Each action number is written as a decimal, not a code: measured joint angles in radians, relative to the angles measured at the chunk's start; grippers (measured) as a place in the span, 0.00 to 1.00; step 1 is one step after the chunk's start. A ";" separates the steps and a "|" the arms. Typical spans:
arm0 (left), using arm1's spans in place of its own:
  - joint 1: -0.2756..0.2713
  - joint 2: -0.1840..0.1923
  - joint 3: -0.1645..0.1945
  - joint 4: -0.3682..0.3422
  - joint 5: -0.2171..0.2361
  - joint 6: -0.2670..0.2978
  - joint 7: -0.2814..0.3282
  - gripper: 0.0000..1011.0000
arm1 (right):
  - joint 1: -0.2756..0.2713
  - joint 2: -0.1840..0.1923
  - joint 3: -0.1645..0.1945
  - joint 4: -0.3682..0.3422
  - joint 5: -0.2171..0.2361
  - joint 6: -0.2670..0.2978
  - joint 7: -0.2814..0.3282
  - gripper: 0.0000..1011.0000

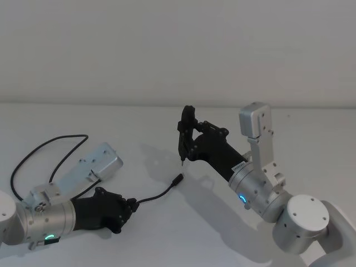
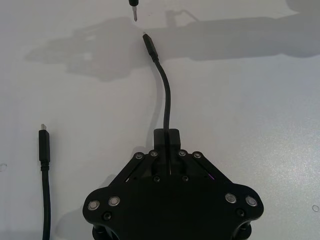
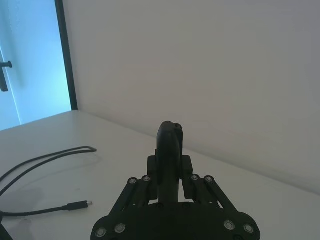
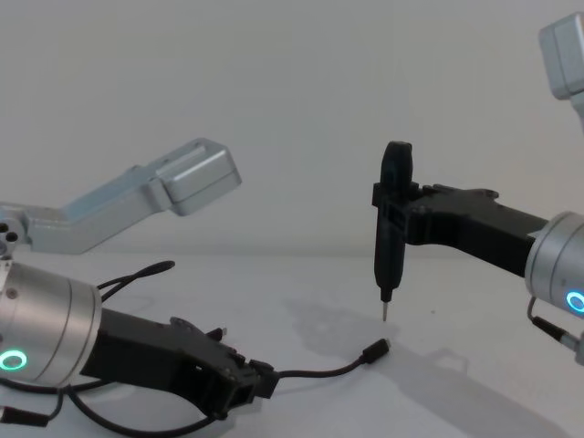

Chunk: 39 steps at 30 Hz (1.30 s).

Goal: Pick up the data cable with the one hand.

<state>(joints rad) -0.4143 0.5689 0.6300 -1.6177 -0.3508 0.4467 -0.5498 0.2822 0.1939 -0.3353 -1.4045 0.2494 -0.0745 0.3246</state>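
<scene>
The data cable is a thin black cord lying on the white table, and its small plug rests on the surface. My left gripper sits low on the table, shut on the cord a short way behind the plug. In the left wrist view the cable curves away from the closed left gripper. From the chest, the cord runs out of the left gripper. My right gripper hovers above the plug, shut on a black pen-like tool that points down.
More black cord loops lie on the table behind my left arm. A second plug end rests beside the left gripper. The right wrist view shows a cord with a plug. A plain wall closes the far table edge.
</scene>
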 joint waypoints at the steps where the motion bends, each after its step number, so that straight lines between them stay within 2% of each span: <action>1: 0.000 0.000 0.000 0.000 0.000 0.000 0.000 0.05 | 0.001 0.001 -0.001 0.000 0.000 0.000 0.001 0.27; 22: 0.000 0.000 0.000 0.000 0.000 0.000 0.000 0.05 | -0.005 0.035 -0.008 -0.025 -0.004 0.025 0.016 0.27; 39: 0.000 0.000 0.000 0.000 0.000 0.000 0.000 0.05 | -0.016 0.055 -0.017 -0.046 0.021 0.044 0.032 0.27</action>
<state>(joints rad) -0.4142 0.5688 0.6300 -1.6178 -0.3509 0.4466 -0.5498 0.2663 0.2485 -0.3526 -1.4504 0.2706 -0.0304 0.3566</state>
